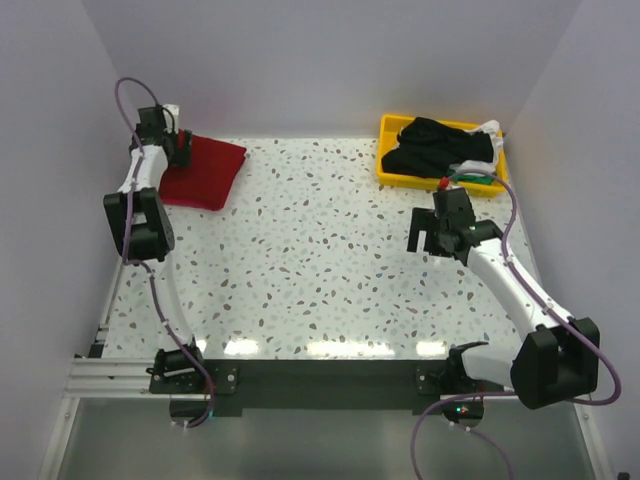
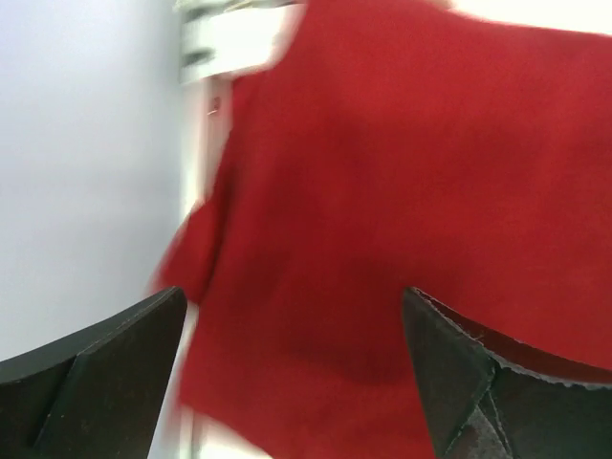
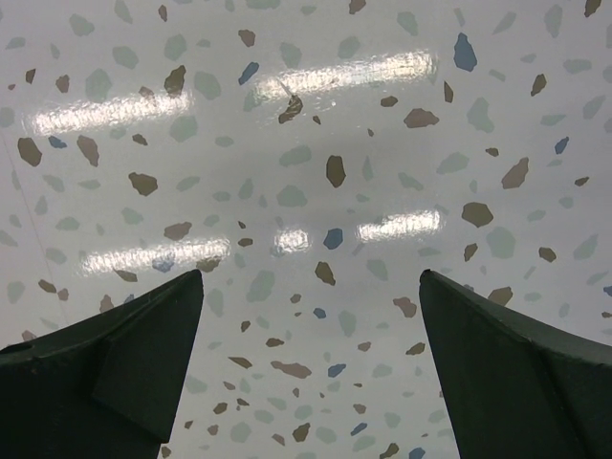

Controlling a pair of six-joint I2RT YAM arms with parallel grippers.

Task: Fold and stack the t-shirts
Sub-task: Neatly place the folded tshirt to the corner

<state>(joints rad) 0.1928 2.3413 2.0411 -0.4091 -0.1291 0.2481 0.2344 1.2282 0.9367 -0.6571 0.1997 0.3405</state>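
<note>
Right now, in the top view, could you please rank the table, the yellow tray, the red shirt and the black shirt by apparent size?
1. Table.
2. Yellow tray.
3. Red shirt and black shirt: too alike to rank, and the black one is bunched up.

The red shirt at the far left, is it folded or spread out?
Folded: the red shirt lies as a small compact block, no sleeves outstretched.

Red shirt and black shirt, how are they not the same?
The red shirt lies flat on the table, far left; the black shirt is crumpled in the yellow tray, far right. The left gripper is open over the red shirt; no gripper is over the black shirt. Both are soft cloth.
</note>
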